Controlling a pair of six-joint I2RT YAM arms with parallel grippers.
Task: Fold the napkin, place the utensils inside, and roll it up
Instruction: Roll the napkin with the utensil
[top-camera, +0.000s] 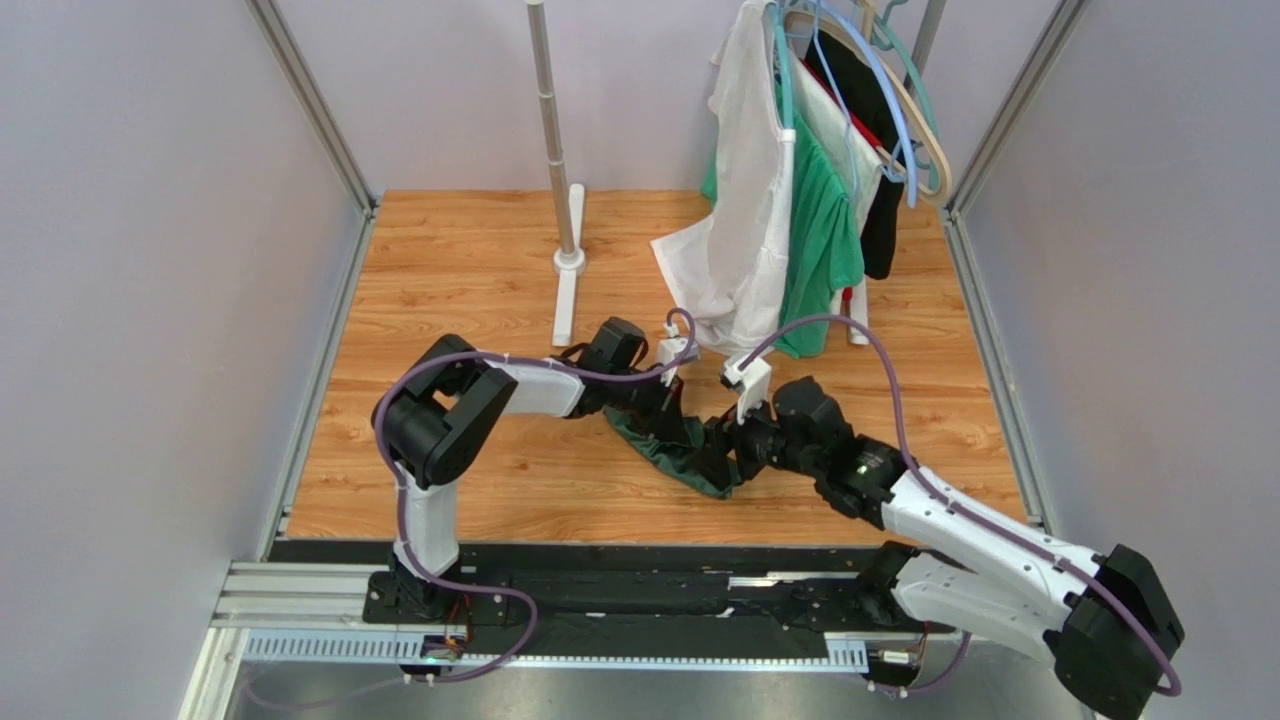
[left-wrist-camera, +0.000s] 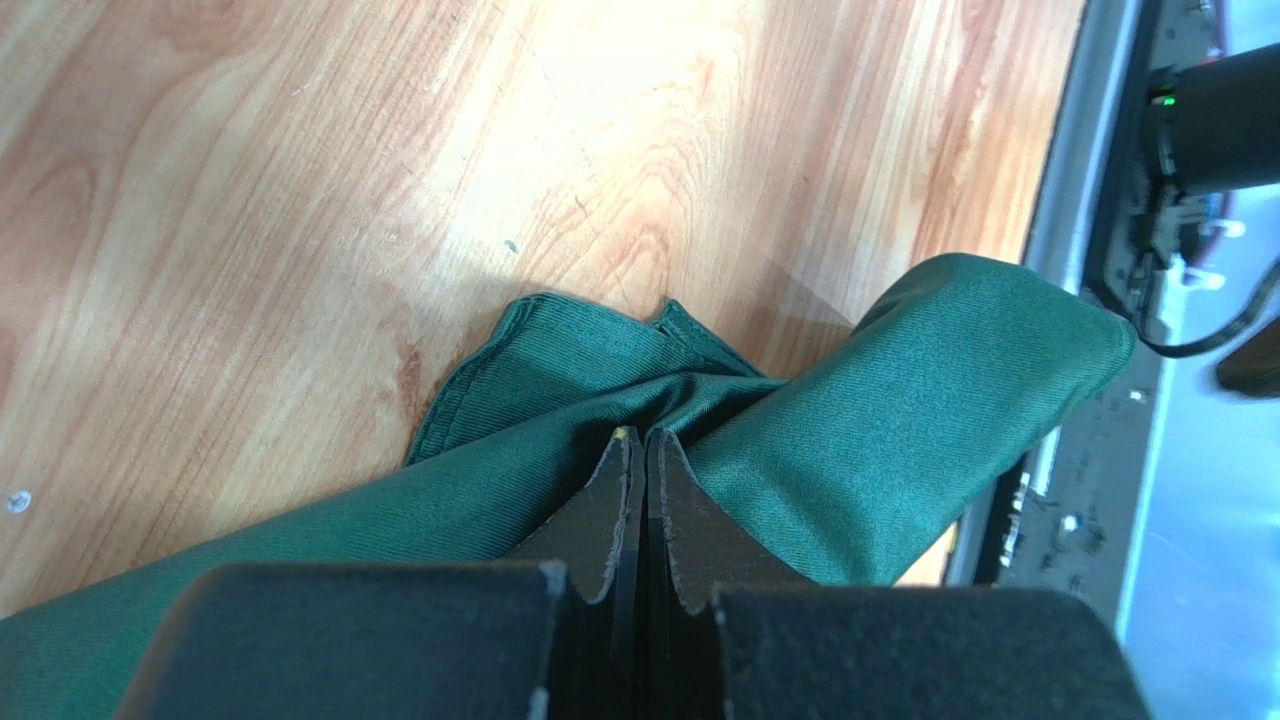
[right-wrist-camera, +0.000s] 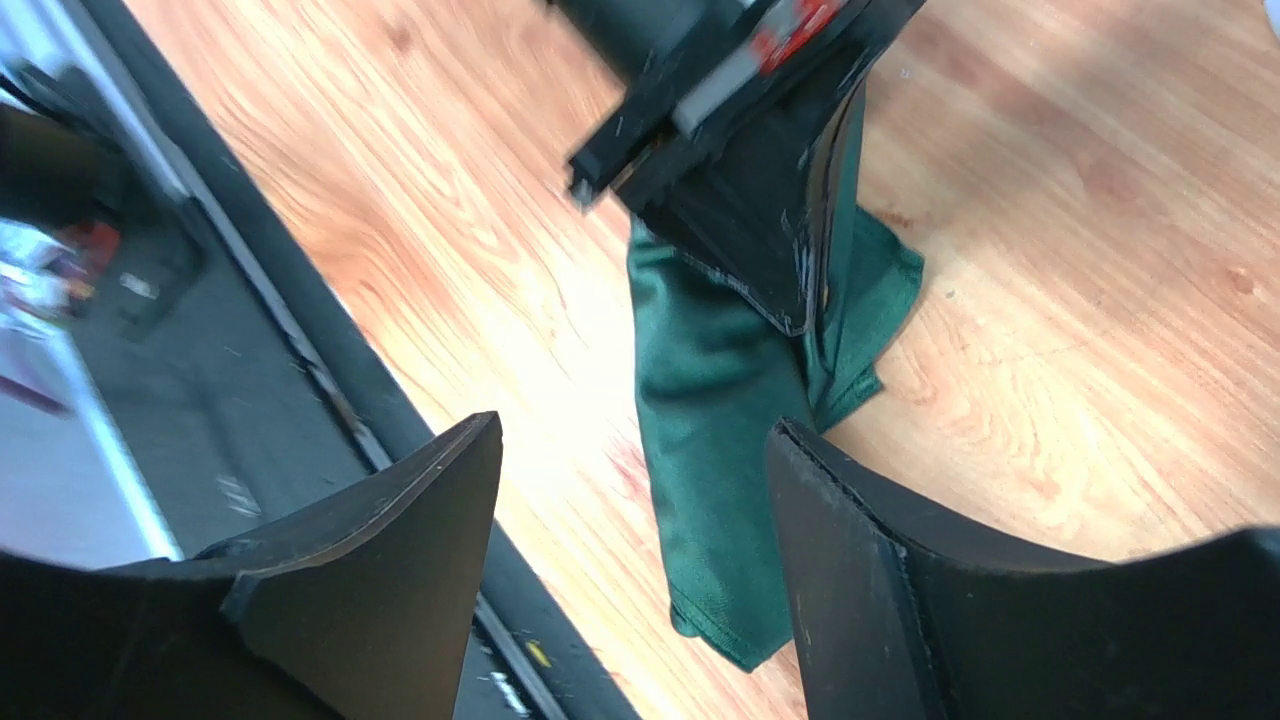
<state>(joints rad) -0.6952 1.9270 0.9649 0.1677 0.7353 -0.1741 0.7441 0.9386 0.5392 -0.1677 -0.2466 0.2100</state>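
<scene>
My left gripper (left-wrist-camera: 643, 443) is clamping the napkin (left-wrist-camera: 902, 390) at its jaw tips; my right gripper (right-wrist-camera: 634, 435) is gaping, with the napkin hanging just ahead.

The wood-grain tabletop (top-camera: 451, 270) carries a grey upright pole (top-camera: 550, 135) on a white base (top-camera: 567, 285), and to the right of that pole hang a white garment (top-camera: 744, 225), a bright green garment (top-camera: 821, 240) and a dark garment (top-camera: 882, 225), all on pale hangers (top-camera: 899, 105).
</scene>
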